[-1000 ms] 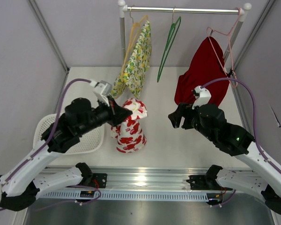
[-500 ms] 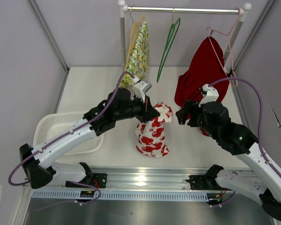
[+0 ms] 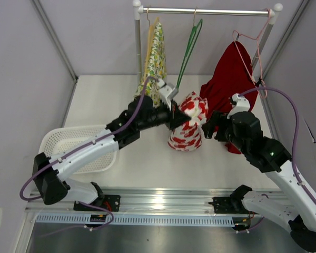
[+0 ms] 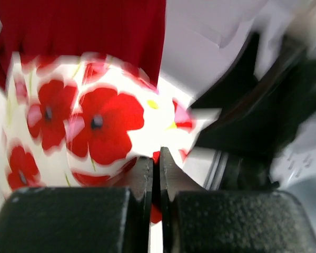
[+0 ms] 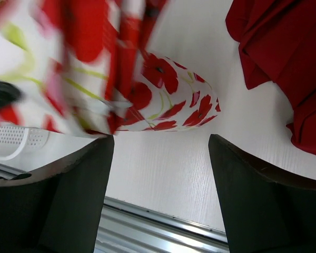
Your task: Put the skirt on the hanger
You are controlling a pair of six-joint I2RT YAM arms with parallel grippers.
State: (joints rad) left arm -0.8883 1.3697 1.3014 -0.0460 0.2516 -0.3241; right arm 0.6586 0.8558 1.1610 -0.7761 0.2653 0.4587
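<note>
Apart: skirt [image 5: 147, 89] & red garment [image 5: 284, 63], tabletop [image 5: 237, 121] btwn

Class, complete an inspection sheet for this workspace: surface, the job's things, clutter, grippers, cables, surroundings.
Surface: white table, no spills seen.
Job's things: poppy skirt hangs from the left gripper, not yet on the green hanger, which hangs bare on the rail.
Clutter: white basket at left; lemon-print garment and red garment hang on the rail.
Grippers: left gripper jaws shut on the skirt; right gripper jaws open, empty, beside it.
Cables: purple cable along the left arm, another along the right; no snag seen.
Surroundings: metal rail, grey walls.
</note>
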